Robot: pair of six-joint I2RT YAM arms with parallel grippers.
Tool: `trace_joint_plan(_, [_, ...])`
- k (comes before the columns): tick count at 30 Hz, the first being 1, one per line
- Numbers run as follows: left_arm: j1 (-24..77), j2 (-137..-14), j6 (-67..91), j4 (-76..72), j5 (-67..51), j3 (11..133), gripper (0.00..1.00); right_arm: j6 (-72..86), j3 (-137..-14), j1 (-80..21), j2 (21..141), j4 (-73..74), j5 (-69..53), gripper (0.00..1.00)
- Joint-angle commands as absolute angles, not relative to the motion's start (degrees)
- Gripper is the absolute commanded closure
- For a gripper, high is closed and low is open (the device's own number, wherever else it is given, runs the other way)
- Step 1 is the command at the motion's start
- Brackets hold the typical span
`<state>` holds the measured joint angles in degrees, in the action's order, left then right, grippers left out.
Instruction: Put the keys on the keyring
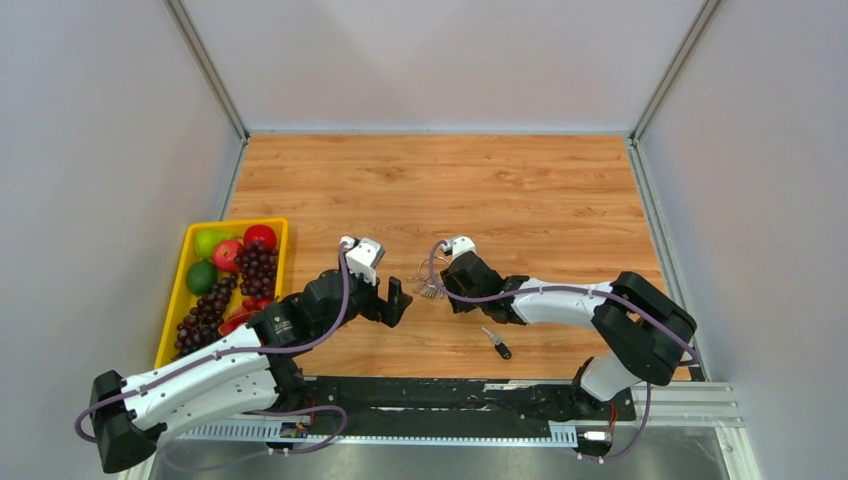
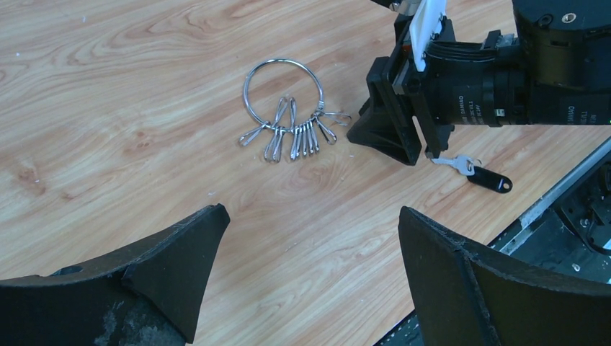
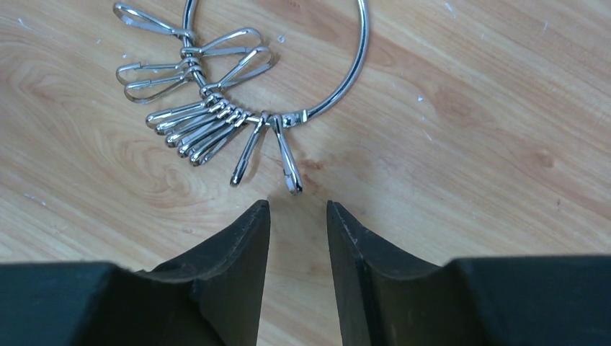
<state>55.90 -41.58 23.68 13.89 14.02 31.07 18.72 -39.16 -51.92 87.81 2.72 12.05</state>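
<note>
**While the keyring lay flat, both end effectors held nothing**

Wood-grain laminate covered the counter (image 1: 520, 190), which was boxed in by plain pale walls on three sides. A yellow tray (image 1: 235, 222) of grapes and round fruit sat at its left edge. Near the middle lay the keyring (image 2: 282, 101), flat on the boards, with slim silver pieces (image 2: 292, 137) fanned along one arc. Those were clips, not keys.

The left end effector (image 2: 311, 216) was spread wide and empty, near the ring. The right end effector (image 3: 297, 207) pointed at the bunch from the other side. Its fingers stood a narrow gap apart, pinching nothing, just short of the nearest piece.

A black-headed key (image 2: 488, 179) lay apart, toward the near rail. In the left wrist view its blade tip ran up to the right end effector's outline. The right wrist view cut off the ring's far arc, and from above the ring was only a faint glint.
</note>
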Motion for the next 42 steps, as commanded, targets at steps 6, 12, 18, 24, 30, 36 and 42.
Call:
trace_joint_plan(6, [56.1,-41.8,22.7,11.4,13.2,30.9,0.00,17.7,-40.7,-51.9,91.2,-2.4,12.6,0.61])
trace_joint_plan(12, [56.1,-42.3,22.6,11.3,13.1,31.0,0.00,17.3,-41.0,-51.9,91.9,-2.7,11.7,0.71])
trace_joint_plan(18, [56.1,-42.7,22.6,11.3,13.1,31.1,0.00,17.3,-40.2,-51.9,90.2,-1.9,11.0,0.71])
trace_joint_plan(24, [56.1,-43.3,22.7,11.3,13.0,31.3,0.00,18.2,-39.1,-51.9,88.9,-1.4,9.5,0.72])
trace_joint_plan(30, [56.1,-43.3,22.8,11.5,12.9,31.5,0.00,18.6,-38.5,-51.9,88.8,-1.3,9.3,0.76])
trace_joint_plan(36, [56.1,-43.1,22.9,11.8,12.9,31.7,0.00,18.9,-38.4,-51.9,88.6,-1.2,10.7,0.81])
trace_joint_plan(42, [56.1,-43.1,22.9,11.8,12.9,31.6,0.00,18.5,-38.6,-52.0,88.2,-1.2,11.5,0.97])
